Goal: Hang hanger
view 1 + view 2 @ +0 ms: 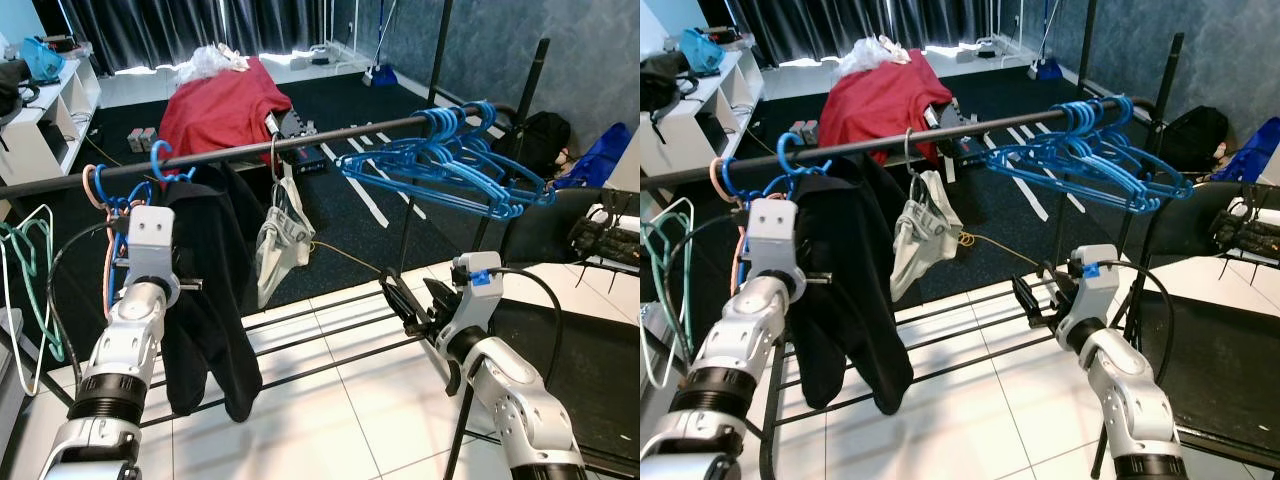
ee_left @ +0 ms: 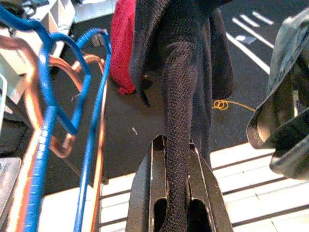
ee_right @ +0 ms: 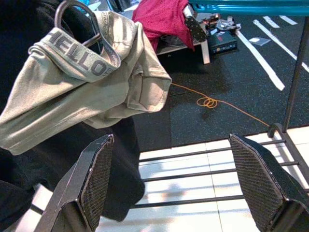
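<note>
Robot at a clothes rail, left gripper pinching a black garment that hangs from a blue hanger.

The rail (image 1: 300, 140) runs from 9 o'clock up toward 2 o'clock. The hanger (image 1: 165, 160) is hooked over it at about 10 o'clock, carrying the black garment (image 1: 210, 290), which droops to the rack below. The left gripper (image 2: 175, 193) is closed tight on a fold of that cloth, just under the hanger. The right gripper (image 3: 178, 179) is spread wide with nothing in it, facing a pale garment (image 1: 280, 235) at 12 o'clock. A bunch of bare blue hangers (image 1: 450, 165) sits at 2 o'clock. The hanger looks light, stiff and slick; the cloth soft and likely to slide. Safest hold is probably the hanger's neck below the hook, not the fabric.
</note>
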You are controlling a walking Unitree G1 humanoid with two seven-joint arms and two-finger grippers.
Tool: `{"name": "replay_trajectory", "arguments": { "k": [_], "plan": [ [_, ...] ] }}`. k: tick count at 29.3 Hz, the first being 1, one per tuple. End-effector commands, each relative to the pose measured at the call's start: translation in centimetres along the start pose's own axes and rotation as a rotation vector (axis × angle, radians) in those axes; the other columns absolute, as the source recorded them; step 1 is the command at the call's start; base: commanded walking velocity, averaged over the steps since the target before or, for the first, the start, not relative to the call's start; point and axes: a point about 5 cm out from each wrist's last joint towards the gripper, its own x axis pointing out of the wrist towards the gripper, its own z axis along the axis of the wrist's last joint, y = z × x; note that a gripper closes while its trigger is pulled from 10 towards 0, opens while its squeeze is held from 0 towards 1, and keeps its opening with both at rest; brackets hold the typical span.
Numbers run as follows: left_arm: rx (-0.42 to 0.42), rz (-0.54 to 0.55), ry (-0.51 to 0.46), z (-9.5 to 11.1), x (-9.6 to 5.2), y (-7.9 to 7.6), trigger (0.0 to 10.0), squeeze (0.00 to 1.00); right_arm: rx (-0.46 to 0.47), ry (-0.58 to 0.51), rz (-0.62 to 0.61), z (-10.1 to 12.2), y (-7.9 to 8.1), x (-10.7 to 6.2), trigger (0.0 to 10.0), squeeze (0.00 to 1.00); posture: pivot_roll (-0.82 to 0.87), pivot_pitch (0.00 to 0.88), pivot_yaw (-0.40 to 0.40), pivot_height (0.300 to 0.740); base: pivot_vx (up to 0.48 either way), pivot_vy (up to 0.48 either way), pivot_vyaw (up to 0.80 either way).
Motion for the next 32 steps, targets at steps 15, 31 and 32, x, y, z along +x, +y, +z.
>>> {"name": "replay_trajectory", "arguments": {
  "k": [15,31,32],
  "plan": [
    [0.031,0.028,0.005,-1.8,-7.7,0.7,2.3,0.0,0.009,0.017,0.015,-0.4,0.2,0.2,10.0,0.0,-0.09,0.019,0.043,0.74,0.0,0.0,0.0],
    [0.019,-0.062,0.027,-2.8,-10.6,-0.4,10.0,0.0,0.001,0.039,0.029,-0.8,0.1,0.1,10.0,0.0,-0.09,0.0,0.033,0.74,-0.055,0.0,0.0],
    [0.019,-0.065,0.03,-2.8,-10.6,-0.4,10.0,0.0,0.001,0.039,0.03,-0.8,0.1,0.2,10.0,0.0,-0.08,0.0,0.033,0.74,-0.307,0.0,0.0]
  ]
}}
